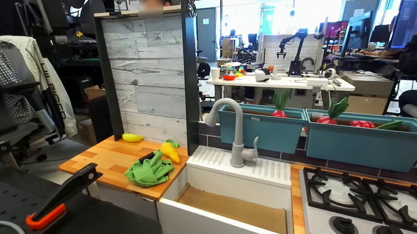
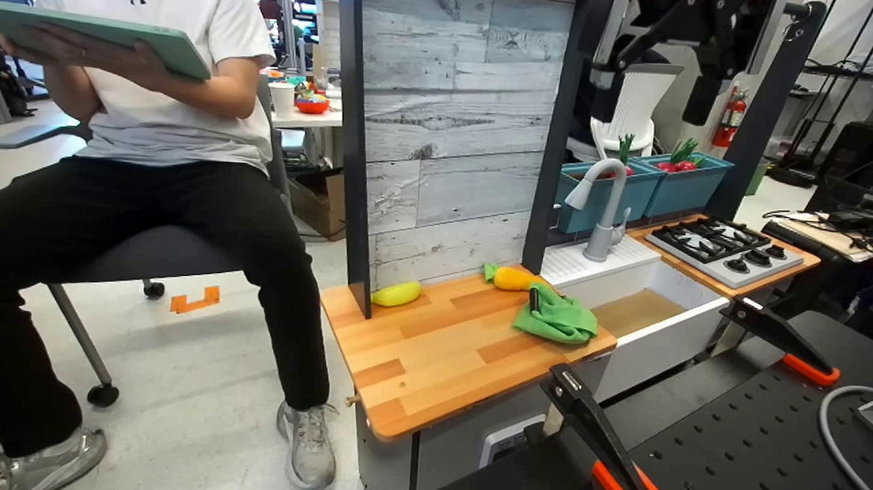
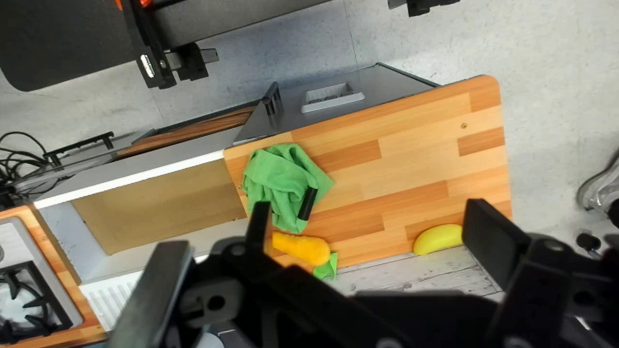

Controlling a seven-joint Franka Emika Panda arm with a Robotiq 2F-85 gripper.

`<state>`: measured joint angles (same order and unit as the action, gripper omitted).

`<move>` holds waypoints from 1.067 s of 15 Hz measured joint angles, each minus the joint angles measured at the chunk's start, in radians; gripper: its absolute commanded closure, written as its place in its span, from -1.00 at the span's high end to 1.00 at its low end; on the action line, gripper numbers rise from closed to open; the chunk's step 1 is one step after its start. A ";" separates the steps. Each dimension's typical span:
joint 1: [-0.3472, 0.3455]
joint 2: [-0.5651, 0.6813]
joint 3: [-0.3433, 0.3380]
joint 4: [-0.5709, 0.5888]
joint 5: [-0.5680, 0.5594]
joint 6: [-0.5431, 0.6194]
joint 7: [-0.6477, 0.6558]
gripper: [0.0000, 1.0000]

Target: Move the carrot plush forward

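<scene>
The carrot plush is orange-yellow with green leaves. It lies on the wooden board near the grey plank wall and beside a green cloth, in both exterior views (image 1: pixel 170 152) (image 2: pixel 517 280). It also shows in the wrist view (image 3: pixel 304 248), where the left finger hides its narrow end. My gripper (image 2: pixel 653 103) is wide open and empty, high above the counter. In the wrist view its fingers (image 3: pixel 370 212) stand far apart, with the board well below them. The gripper does not clearly show in the remaining exterior view.
The green cloth (image 2: pixel 556 316) with a black handle-like piece lies in front of the carrot. A yellow banana-like toy (image 2: pixel 396 294) lies by the plank wall (image 2: pixel 458 127). A sink (image 1: pixel 232 206) with a grey faucet (image 1: pixel 238 132) adjoins the board, with a stove (image 1: pixel 349 204) beyond the sink.
</scene>
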<state>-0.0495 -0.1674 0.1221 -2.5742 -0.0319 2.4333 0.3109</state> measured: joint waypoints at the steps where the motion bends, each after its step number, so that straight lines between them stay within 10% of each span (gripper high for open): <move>1: 0.001 0.007 0.000 0.006 0.000 0.000 0.000 1.00; 16: 0.008 0.268 -0.056 0.123 0.014 0.144 -0.212 1.00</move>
<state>-0.0413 0.1007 0.0664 -2.4516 -0.0177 2.5771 0.0989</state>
